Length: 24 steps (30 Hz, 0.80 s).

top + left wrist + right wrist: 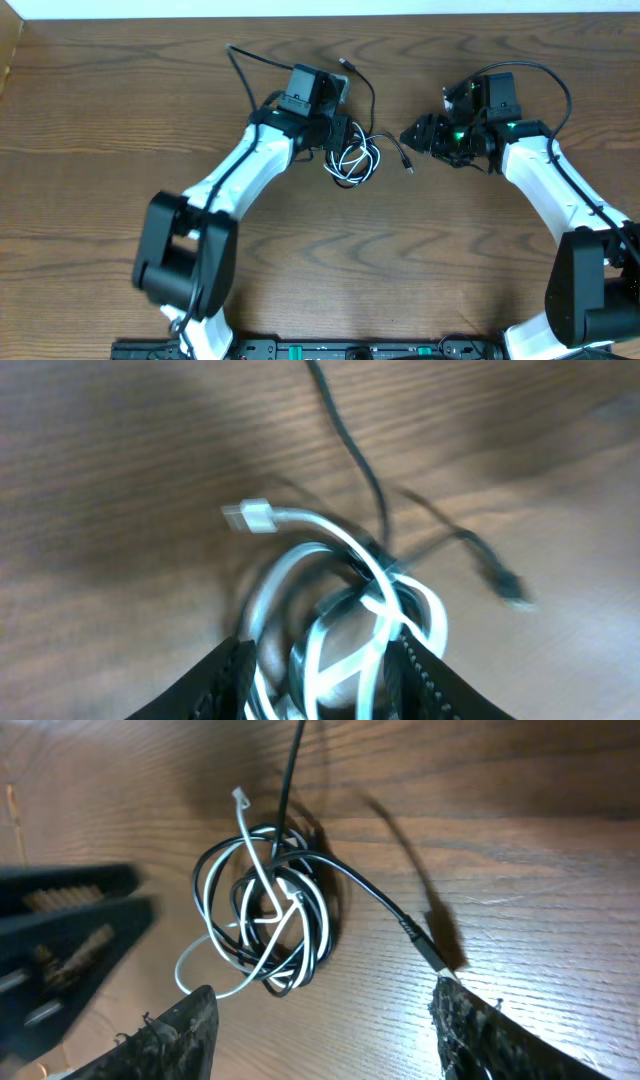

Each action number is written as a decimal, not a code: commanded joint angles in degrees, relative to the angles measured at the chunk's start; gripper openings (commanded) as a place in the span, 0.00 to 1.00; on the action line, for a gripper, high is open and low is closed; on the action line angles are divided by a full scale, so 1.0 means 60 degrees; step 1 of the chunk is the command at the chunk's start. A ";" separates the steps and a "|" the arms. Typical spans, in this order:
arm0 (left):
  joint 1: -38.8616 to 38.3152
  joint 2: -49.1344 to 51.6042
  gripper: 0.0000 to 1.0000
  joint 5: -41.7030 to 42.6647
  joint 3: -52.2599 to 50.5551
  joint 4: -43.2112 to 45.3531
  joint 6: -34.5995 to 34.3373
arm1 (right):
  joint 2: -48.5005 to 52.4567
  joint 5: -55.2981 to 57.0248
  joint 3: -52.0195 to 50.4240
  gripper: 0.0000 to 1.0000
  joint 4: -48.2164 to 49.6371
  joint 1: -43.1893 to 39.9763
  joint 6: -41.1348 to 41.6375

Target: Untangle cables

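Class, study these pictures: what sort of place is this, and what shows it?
Likely a robotics lab bench: a left arm and a right arm mounted at a wood-grain table, with a knot of white and black cables lying between them.

White cable point(300, 517) w/ black cables point(292, 770), brown wood-grain table point(100, 150).

Left arm point(235, 165) and right arm point(548, 185) are white with black joints. Left gripper point(322, 660) and right gripper point(320, 1020) are black. Green lights point(458, 135) glow at the right wrist.
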 commanded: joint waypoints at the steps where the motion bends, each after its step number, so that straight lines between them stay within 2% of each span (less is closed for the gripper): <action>1: 0.0029 0.0721 0.46 -0.1027 0.0087 0.0229 0.0721 | -0.0113 -0.0102 0.0011 0.66 -0.0124 0.0029 -0.0328; 4: 0.0029 0.0987 0.47 -0.1643 0.0087 0.0204 0.0721 | -0.0113 -0.0033 0.0011 0.67 -0.0124 0.0029 -0.0404; 18: -0.0044 0.1876 0.47 -0.2149 0.0084 -0.0448 0.0718 | -0.0113 0.0226 0.0007 0.70 -0.0157 0.0029 -0.0430; 20: -0.0117 0.1883 0.37 -0.2153 0.0084 -0.0481 0.0718 | -0.0113 0.0226 0.0011 0.70 -0.0153 0.0029 -0.0426; 21: -0.0175 0.1883 0.25 -0.2153 0.0084 -0.0481 0.0714 | -0.0113 0.0226 0.0007 0.70 -0.0153 0.0029 -0.0430; 22: -0.0237 0.1883 0.08 -0.2153 0.0084 -0.0488 0.0718 | -0.0113 0.0226 0.0007 0.70 -0.0153 0.0029 -0.0426; 24: -0.0321 0.1865 0.08 -0.2149 0.0087 -0.0594 0.0710 | -0.0113 0.0226 0.0011 0.70 -0.0149 0.0029 -0.0426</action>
